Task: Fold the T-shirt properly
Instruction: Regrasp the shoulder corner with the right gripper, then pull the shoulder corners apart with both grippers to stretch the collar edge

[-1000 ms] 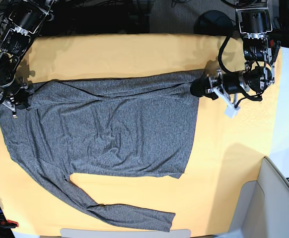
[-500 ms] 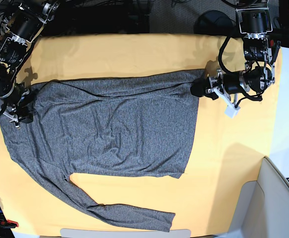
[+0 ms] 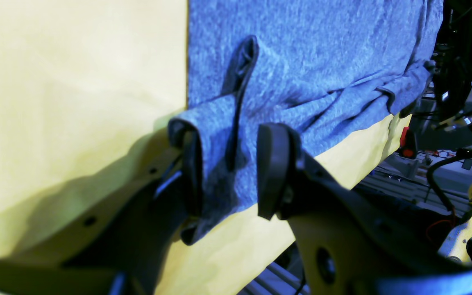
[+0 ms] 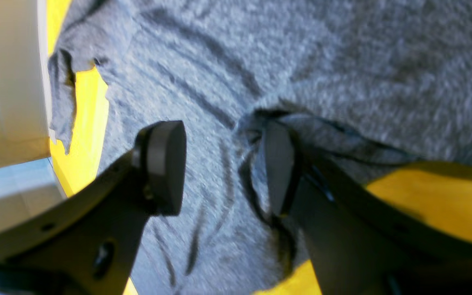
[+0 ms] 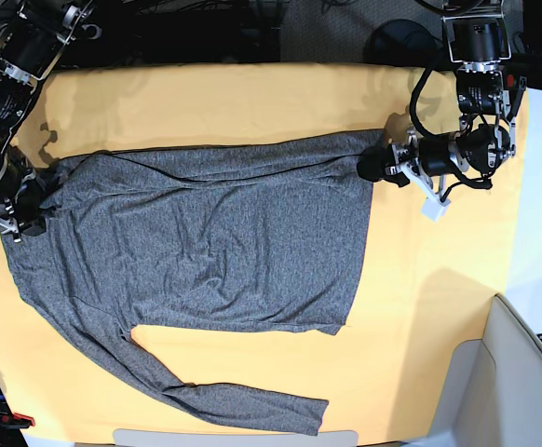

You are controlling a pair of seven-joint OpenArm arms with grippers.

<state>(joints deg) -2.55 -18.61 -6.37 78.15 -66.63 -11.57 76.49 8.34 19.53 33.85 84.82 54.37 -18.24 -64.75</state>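
The charcoal-grey T-shirt [image 5: 215, 233] lies spread flat on the yellow table cloth [image 5: 252, 102], with one long sleeve [image 5: 243, 402] trailing toward the front edge. My left gripper [image 5: 372, 168] is at the shirt's top right corner. In the left wrist view, the left gripper [image 3: 232, 168] stands open, and a fold of the T-shirt [image 3: 309, 61] is draped over one finger [image 3: 191, 172]. My right gripper [image 5: 26, 212] is at the shirt's left end. In the right wrist view, the right gripper [image 4: 223, 168] is open above the T-shirt [image 4: 342, 61], with a small bunch of cloth beside one finger [image 4: 279, 164].
A grey-white bin [image 5: 522, 372] stands off the table at the front right. A white tab [image 5: 434, 209] hangs under the left arm's wrist. Dark equipment and cables lie beyond the table's far edge. Bare yellow cloth stretches right of the shirt.
My right gripper has opened and moved up and outward at the shirt's left end. The cloth there has dropped and settled. The left arm has not moved.
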